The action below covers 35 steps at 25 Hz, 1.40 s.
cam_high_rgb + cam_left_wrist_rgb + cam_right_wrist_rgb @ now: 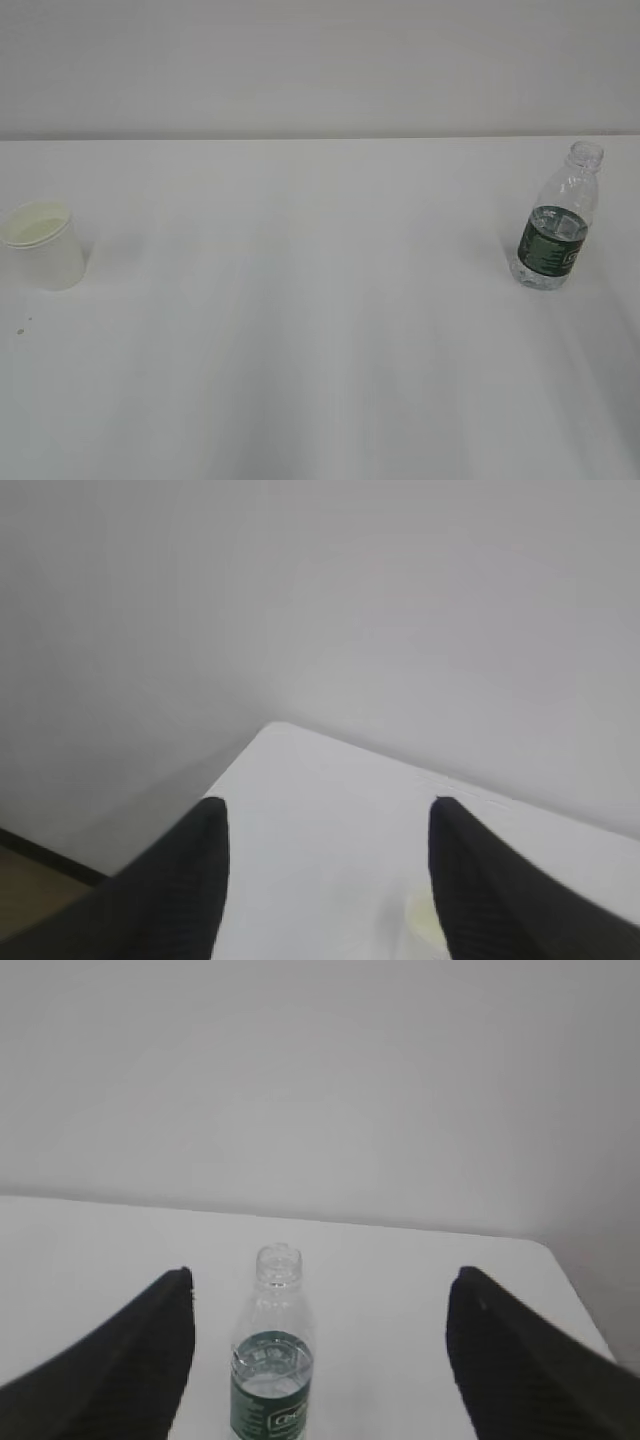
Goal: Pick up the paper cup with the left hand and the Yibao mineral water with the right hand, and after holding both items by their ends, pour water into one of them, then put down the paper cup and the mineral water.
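- Paper cup (pixel 41 244): upright at far left of white surface (pixel 320 350), untouched.
- Yibao mineral water (pixel 557 220): upright, uncapped, far right, well apart.
- Left pincer (pixel 325 880): apart, empty.
- Right pincer (pixel 320 1360): apart, bottle centred ahead.
- Step: approach; next, each advances and clamps.

place: lab-like test bench | evidence: bare white table (pixel 320 380), plain white wall (pixel 320 60), no furnishings
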### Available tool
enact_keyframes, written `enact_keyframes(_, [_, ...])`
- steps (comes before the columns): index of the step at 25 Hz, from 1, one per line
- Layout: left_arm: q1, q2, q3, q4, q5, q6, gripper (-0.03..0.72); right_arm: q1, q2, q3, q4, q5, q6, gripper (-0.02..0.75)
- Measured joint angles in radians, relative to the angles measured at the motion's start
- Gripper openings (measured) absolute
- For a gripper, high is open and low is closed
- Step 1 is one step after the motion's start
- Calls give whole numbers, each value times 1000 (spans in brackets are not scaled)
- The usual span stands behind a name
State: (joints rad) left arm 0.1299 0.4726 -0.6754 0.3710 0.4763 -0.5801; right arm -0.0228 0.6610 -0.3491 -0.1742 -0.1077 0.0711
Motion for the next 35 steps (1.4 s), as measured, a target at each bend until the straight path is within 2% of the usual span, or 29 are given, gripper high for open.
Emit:
enact_keyframes(3, [0, 0, 0, -41, 44, 55, 456, 0, -60, -5, -44, 86, 0, 592])
enact_keyframes(8, [0, 0, 0, -141, 81, 180, 456, 0, -172, -6, -54, 203, 0, 591])
enact_keyframes(13, [-2, -2, -16, -190, 151, 269, 454, 0, -229, -30, -54, 312, 0, 591])
enact_keyframes(17, [-26, -2, -41, -207, 188, 288, 447, 0, -231, -53, -30, 374, 0, 587])
enact_keyframes(23, [-56, -8, -48, -212, 243, 301, 426, 61, -231, -72, -22, 447, -14, 527])
enact_keyframes(29, [-61, -29, -48, -225, 275, 326, 417, 96, -231, -77, -13, 493, -30, 520])
enact_keyframes(35, [-61, -53, -50, -289, 296, 366, 414, 98, -231, -117, -2, 555, -30, 520])
